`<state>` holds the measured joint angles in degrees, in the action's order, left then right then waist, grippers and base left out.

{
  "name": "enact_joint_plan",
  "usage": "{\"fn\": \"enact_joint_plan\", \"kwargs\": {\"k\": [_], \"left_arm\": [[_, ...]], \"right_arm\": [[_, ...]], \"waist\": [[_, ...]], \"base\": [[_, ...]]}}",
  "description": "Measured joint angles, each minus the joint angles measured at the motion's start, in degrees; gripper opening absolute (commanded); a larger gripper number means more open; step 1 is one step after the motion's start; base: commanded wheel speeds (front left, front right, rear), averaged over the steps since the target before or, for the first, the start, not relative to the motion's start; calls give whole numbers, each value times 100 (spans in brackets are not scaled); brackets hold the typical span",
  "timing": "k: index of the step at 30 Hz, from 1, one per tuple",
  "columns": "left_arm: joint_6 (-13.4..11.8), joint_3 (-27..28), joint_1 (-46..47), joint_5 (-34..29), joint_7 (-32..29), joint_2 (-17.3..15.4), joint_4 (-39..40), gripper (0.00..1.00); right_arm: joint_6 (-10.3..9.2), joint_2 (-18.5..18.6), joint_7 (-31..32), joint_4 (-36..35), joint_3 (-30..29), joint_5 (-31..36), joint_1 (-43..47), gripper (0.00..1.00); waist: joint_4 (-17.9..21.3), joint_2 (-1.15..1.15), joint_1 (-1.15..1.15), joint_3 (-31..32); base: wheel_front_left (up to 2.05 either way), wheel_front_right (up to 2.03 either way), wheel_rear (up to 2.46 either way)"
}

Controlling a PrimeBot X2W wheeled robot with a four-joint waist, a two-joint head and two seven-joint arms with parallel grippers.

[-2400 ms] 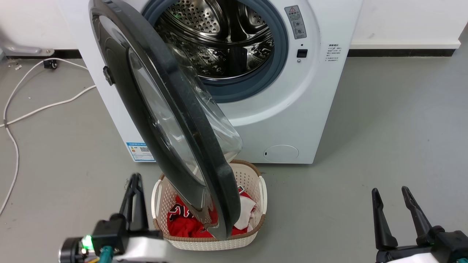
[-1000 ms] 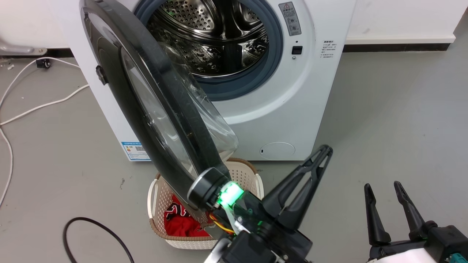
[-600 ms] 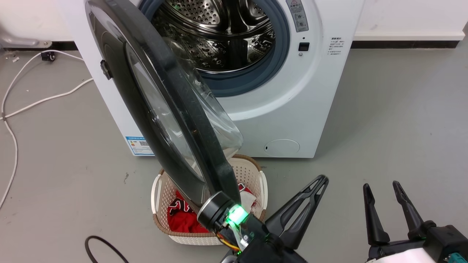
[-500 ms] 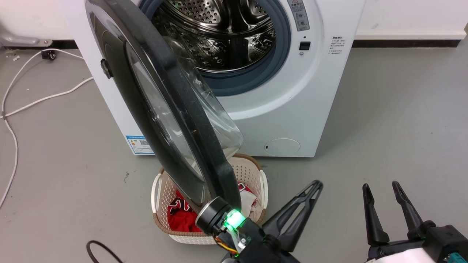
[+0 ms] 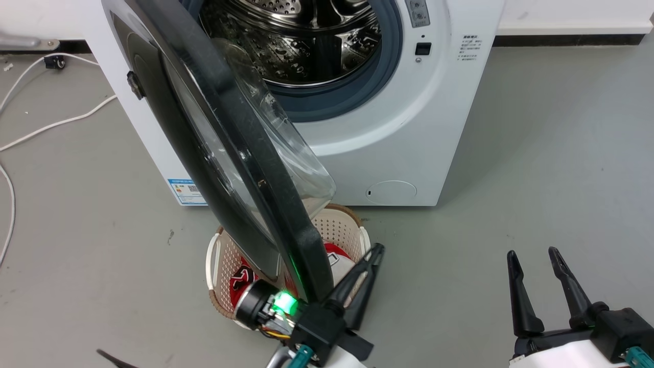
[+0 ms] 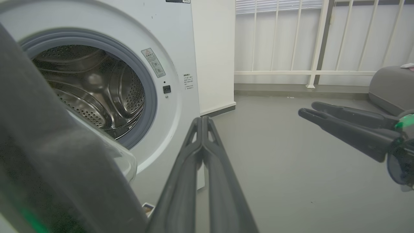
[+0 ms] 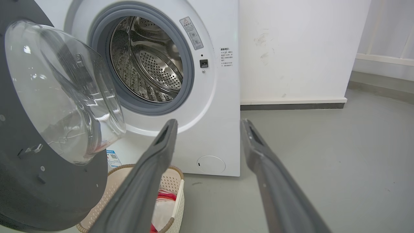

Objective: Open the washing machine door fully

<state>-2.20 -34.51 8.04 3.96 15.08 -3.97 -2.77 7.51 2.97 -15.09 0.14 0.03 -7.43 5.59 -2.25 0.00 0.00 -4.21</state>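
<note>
Left gripper (image 5: 377, 251): the two long dark fingers are pressed together along their length, with nothing between them. It is just beside the lower free edge of the door, on the drum side. Whether it touches the rim cannot be told. The left wrist view shows the tips (image 6: 202, 119) meeting in a thin point.
Right gripper (image 5: 532, 253): the fingers are spread in a wide V and hold nothing. It hangs over bare floor, well apart from the machine.
Washing machine door (image 5: 250, 153): a large round door with a thick matte black rim. Its outer face is glossy and dark, and a clear domed glass bowl (image 7: 58, 94) bulges toward the drum. The inner face is flat dark grey plastic with a small grey latch tab (image 7: 30, 149).
Door position: hinged on the machine's left, it is swung out and stands nearly edge-on to the head view. Its lower edge hangs over the basket.
Washing machine (image 5: 398, 133): a smooth white cabinet with a grey rubber ring (image 5: 357, 97) around a shiny perforated steel drum (image 5: 306, 36).
Basket (image 5: 347, 230): cream perforated plastic with a brown woven rim, holding red cloth (image 5: 240, 283).
Floor (image 5: 536, 153): plain matte grey.
</note>
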Motion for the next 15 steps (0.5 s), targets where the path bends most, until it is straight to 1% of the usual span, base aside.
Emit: {"fn": "enact_joint_plan", "kwargs": {"k": [7,15], "left_arm": [[-42,394,0,15,0,16,-151,0],[4,553,-108,-82,22,74,-134,0]], "right_arm": [[0,0,0,42,18,0,-8,100],[0,-2,0,76,88,45,-7,100]], "waist": [[-51,0,0,-65],[-310,0,0,-51]], "base": [[0,0,0],[0,0,0]]}}
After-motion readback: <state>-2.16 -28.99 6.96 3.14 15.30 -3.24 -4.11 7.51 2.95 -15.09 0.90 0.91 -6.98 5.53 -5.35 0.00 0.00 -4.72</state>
